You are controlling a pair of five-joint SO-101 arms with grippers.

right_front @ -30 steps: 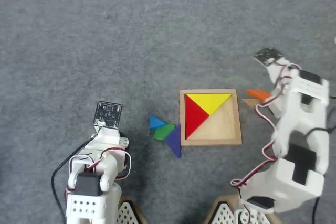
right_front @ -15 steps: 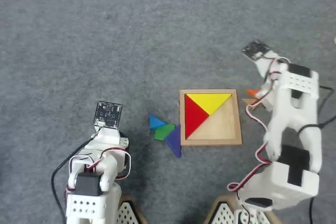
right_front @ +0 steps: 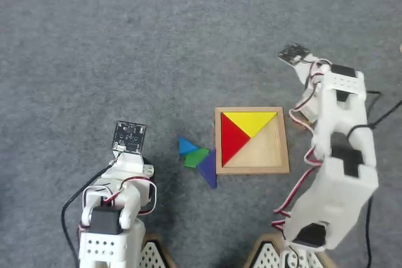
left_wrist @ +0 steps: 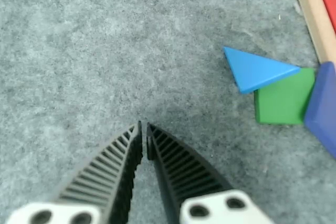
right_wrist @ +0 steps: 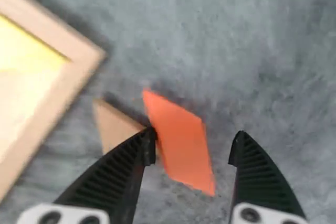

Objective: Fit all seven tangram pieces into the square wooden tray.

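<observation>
The square wooden tray (right_front: 282, 139) holds a yellow triangle (right_front: 250, 120) and a red triangle (right_front: 231, 139). A light blue triangle (right_front: 186, 146), a green square (right_front: 197, 157) and a dark blue piece (right_front: 208, 169) lie against its left side. My right gripper (right_wrist: 193, 142) is open, with its fingers on either side of an orange parallelogram (right_wrist: 181, 140) that lies on the mat outside the tray's corner (right_wrist: 58, 32). A tan piece (right_wrist: 113, 127) touches the orange one. My left gripper (left_wrist: 143, 127) is shut and holds nothing, a short way from the light blue triangle (left_wrist: 257, 69).
Grey felt covers the table. The right arm (right_front: 339, 111) stands over the mat just right of the tray. The left arm (right_front: 122, 180) sits at the front left. In the left wrist view the green square (left_wrist: 283, 98) touches the dark blue piece (left_wrist: 321, 108).
The right arm has swung left and farther back, and it now covers the orange piece in the high view. The left arm has not moved.
</observation>
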